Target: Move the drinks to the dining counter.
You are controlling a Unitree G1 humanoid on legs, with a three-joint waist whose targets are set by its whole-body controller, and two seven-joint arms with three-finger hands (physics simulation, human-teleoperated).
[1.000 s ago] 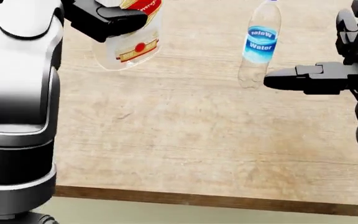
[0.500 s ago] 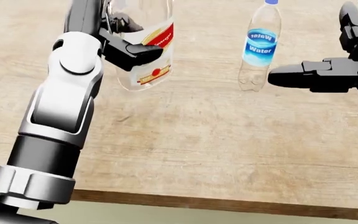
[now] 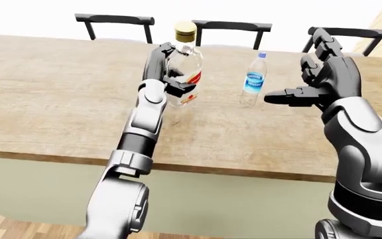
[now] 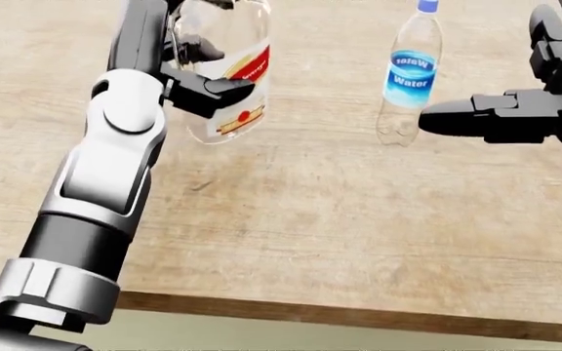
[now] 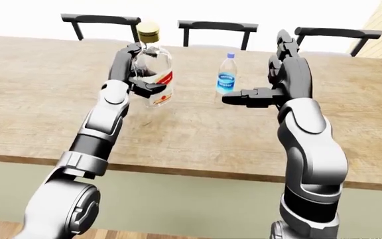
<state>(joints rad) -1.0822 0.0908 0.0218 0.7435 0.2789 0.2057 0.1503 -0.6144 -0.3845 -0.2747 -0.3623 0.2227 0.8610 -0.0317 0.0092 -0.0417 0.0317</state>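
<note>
The water bottle (image 3: 254, 79) stands upright on the counter (image 3: 58, 89), toward its far edge, so this drink appears delivered. The right hand (image 3: 317, 82) is beside it with fingers spread apart. The liquor bottle (image 3: 183, 69) is clamped by the left hand (image 3: 168, 74) and seems already set down.

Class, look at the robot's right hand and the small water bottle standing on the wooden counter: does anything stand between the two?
Nothing visible does. The right hand is open beside the water bottle, one finger pointing at its lower half across bare counter. The glass bottle, gripped by the left hand, stands off to the other side.
</note>
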